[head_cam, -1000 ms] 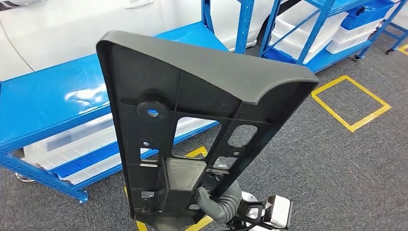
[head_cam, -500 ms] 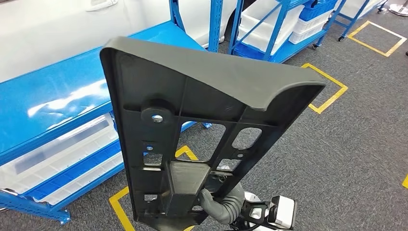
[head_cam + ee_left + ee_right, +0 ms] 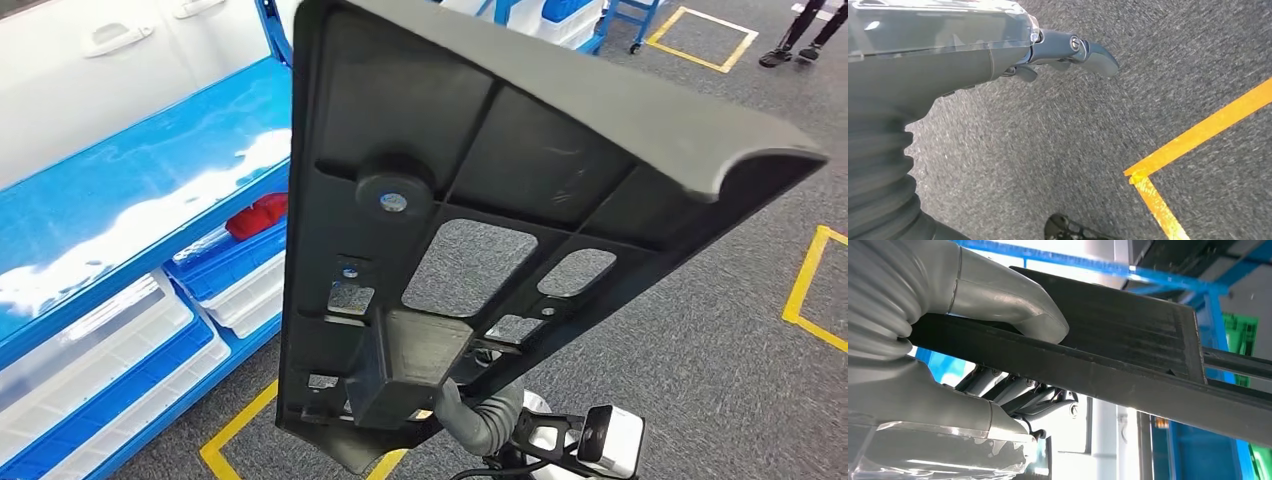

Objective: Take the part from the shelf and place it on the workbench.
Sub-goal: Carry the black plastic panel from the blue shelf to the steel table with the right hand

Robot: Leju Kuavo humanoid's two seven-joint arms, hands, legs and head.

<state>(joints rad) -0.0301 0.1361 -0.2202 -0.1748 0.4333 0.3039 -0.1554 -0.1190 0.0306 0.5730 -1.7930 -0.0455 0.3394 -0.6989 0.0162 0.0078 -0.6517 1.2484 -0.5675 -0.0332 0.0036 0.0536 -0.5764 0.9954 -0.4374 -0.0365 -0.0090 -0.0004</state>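
Now the whole view swings: across the last second the blue shelving slides from the middle of the picture out to the left and the grey carpet opens on the right, so it is the robot that turns and walks, not the things.

Nearest, low in the head view, the right hand [image 3: 470, 415] grasps the part [image 3: 480, 180] by its lower edge. The right wrist view shows the grey thumb [image 3: 1013, 305] pressed on one face of the dark panel and the fingers [image 3: 1018, 390] curled under the other, so the hold looks firm. The panel stands tall and tilted in front of the camera, ribbed back toward it, and it looms larger and higher than a second ago, its top corner now cut by the frame.

The left hand [image 3: 1068, 52] hangs over the carpet with nothing in it, fingers loosely extended.

Left of the part, the blue shelf [image 3: 120, 220] runs away with clear bins [image 3: 100, 340] below and something red [image 3: 258, 215] tucked on a lower level. On the floor, yellow tape [image 3: 235, 435] marks squares near and far. Far right, a person's feet [image 3: 800, 45] stand on the carpet.

By my reading the pick is done and the carry is under way; no workbench is in sight yet, and the big panel blocks much of the forward view.
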